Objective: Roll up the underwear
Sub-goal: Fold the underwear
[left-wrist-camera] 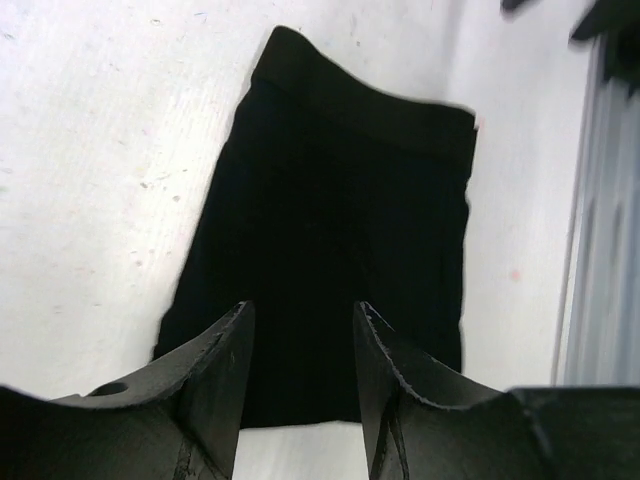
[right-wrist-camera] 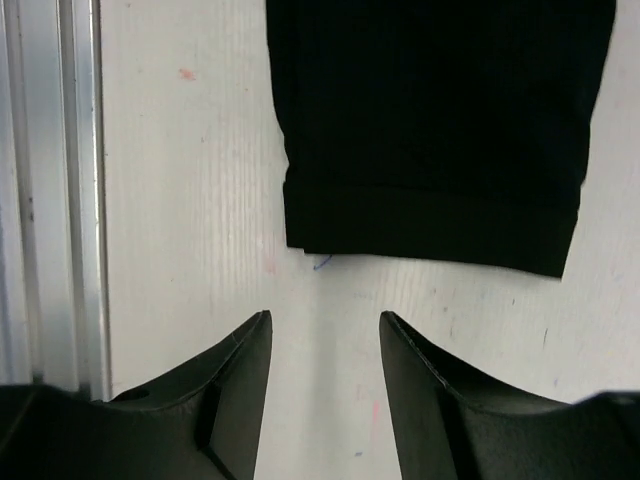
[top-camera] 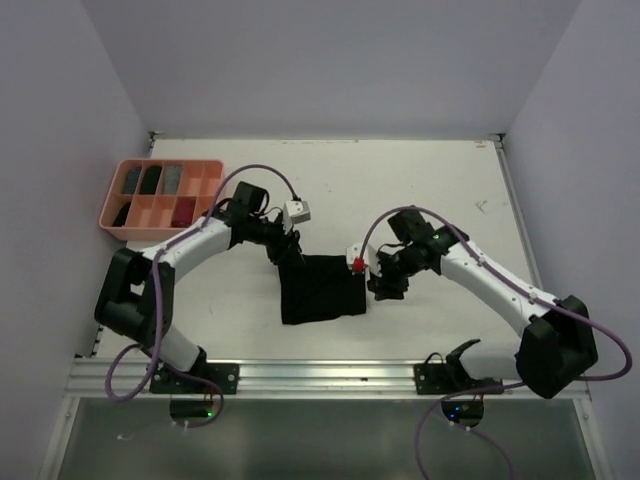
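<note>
Black underwear (top-camera: 322, 288) lies flat on the white table as a folded rectangle; it also shows in the left wrist view (left-wrist-camera: 330, 250) and the right wrist view (right-wrist-camera: 440, 120). My left gripper (top-camera: 288, 252) hovers over its far left corner. Its jaws (left-wrist-camera: 300, 310) are open, with the cloth lying below the gap and nothing pinched. My right gripper (top-camera: 385, 285) sits just off the cloth's right edge. It (right-wrist-camera: 325, 318) is open over bare table, a short way from the banded hem.
A salmon-pink compartment tray (top-camera: 112, 225) stands at the back left with dark items in some cells. An aluminium rail (top-camera: 320, 375) runs along the near table edge. White walls close in the sides and back.
</note>
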`<state>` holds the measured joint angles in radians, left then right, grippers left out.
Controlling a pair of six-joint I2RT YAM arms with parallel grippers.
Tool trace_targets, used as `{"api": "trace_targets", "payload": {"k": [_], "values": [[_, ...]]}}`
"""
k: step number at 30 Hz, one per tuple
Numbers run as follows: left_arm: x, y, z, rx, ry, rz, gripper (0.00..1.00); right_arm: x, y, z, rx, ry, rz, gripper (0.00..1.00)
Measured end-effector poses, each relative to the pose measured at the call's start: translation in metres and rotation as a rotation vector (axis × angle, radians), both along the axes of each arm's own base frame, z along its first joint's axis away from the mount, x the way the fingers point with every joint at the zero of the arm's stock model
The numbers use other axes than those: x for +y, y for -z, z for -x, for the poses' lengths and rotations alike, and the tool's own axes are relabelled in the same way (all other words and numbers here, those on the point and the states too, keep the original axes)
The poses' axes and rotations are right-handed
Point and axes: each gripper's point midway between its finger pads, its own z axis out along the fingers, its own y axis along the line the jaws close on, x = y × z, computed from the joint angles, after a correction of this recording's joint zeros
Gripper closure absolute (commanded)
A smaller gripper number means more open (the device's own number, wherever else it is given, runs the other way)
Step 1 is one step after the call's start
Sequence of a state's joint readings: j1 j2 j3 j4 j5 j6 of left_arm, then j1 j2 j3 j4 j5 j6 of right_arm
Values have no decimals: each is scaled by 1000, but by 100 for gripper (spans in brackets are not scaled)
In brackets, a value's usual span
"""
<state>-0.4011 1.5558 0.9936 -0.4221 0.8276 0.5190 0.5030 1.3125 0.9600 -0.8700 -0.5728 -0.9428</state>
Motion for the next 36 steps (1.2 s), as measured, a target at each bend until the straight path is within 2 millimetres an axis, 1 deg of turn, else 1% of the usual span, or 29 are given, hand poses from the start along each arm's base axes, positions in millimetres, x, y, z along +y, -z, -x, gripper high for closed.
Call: {"api": "trace_targets", "payload": {"k": [1, 3, 4, 5, 8, 11, 14, 17, 20, 25, 29, 33, 36], "values": [[-5, 3, -3, 67, -40, 24, 51, 1, 4, 0, -41, -24, 16, 47], [-13, 7, -4, 168, -94, 54, 51, 19, 12, 10, -101, -124, 48, 44], [-16, 9, -6, 204, -119, 64, 51, 29, 16, 10, -138, -156, 68, 43], [-18, 10, -8, 226, -136, 70, 51, 36, 19, 9, -162, -174, 78, 42], [-25, 10, -16, 277, -182, 93, 51, 61, 29, 9, -229, -216, 111, 43], [-30, 10, -23, 312, -212, 114, 51, 78, 41, 12, -258, -236, 136, 44], [-34, 15, -25, 355, -232, 125, 51, 91, 50, 14, -286, -260, 145, 45], [-36, 22, -25, 394, -249, 123, 50, 94, 58, 15, -298, -270, 155, 45], [-36, 26, -26, 409, -258, 123, 50, 95, 64, 16, -293, -277, 163, 45], [-38, 25, -28, 411, -263, 130, 50, 98, 69, 20, -287, -294, 167, 45], [-38, 30, -29, 422, -266, 125, 50, 101, 72, 26, -284, -315, 170, 45], [-38, 30, -28, 427, -263, 126, 49, 98, 78, 31, -277, -328, 178, 47], [-40, 27, -25, 438, -244, 139, 49, 93, 89, 34, -262, -334, 199, 50]]}}
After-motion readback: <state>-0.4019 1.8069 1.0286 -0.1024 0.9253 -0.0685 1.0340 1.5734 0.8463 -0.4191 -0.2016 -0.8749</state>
